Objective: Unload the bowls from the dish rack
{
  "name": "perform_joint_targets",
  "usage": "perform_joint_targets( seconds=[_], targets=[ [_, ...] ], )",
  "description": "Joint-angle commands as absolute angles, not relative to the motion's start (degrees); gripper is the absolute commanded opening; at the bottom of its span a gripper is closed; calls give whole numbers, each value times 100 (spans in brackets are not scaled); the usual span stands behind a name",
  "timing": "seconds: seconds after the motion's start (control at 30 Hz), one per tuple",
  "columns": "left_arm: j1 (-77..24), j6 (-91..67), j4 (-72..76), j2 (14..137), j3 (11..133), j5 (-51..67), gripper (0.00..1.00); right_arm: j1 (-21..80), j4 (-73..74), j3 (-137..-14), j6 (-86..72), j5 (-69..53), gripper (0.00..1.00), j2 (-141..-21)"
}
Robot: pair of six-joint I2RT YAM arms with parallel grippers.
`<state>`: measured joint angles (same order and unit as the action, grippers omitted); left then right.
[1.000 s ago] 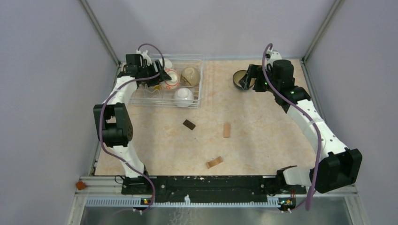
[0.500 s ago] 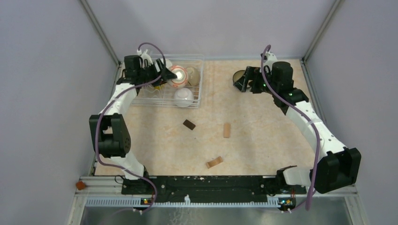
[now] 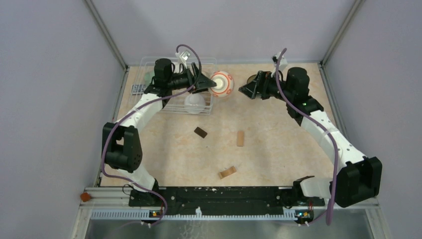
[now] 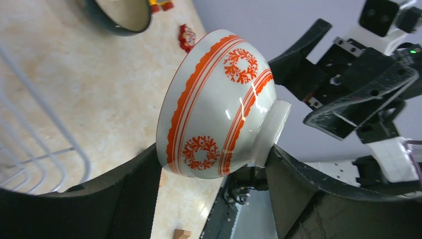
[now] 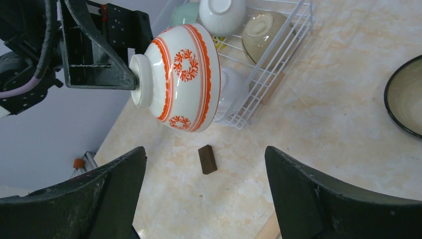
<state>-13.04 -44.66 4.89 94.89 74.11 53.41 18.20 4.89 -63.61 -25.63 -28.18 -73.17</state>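
Note:
My left gripper (image 3: 211, 83) is shut on the orange-red patterned bowl (image 3: 222, 83), holding it on its side in the air just past the right end of the dish rack (image 3: 144, 62). In the left wrist view the fingers (image 4: 134, 189) clamp its rim and foot (image 4: 219, 104). My right gripper (image 3: 247, 89) is open and empty, facing the bowl from the right, a short gap away; the bowl (image 5: 184, 77) hangs above and ahead of its spread jaws (image 5: 204, 184). A white bowl (image 3: 195, 102), a tan bowl (image 5: 261, 30) and another white bowl (image 5: 221, 12) sit in the rack (image 5: 263, 64).
A dark bowl (image 5: 405, 97) stands on the table behind my right gripper. A dark block (image 3: 201, 132) and two tan wooden blocks (image 3: 241, 138) (image 3: 227, 172) lie mid-table. A small toy (image 3: 138, 88) sits right of the rack. Walls close the back and sides.
My left gripper has lifted the orange-red bowl out of the rack and carried it right, past the rack's end. My right gripper has moved left, away from the dark bowl, towards it.

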Motion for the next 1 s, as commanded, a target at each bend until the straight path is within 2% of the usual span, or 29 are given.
perform_joint_targets(
  seconds=[0.0,0.33,0.67,0.97],
  targets=[
    [-1421,-5508,2156,9246,7383,5923,58,1847,-466,-6164,-2967,-3151,88,-7000],
    [-1644,-6744,3533,9377,7315,6161,58,1846,-1968,-5824,-4162,-3717,85,-6980],
    [-1854,-8113,5307,9558,7206,6316,58,1846,-3458,-5700,-5142,-4403,72,-6970],
    [-2060,-9415,6938,9927,7289,6287,58,1846,-4393,-5741,-5950,-4807,40,-7031]
  ],
)
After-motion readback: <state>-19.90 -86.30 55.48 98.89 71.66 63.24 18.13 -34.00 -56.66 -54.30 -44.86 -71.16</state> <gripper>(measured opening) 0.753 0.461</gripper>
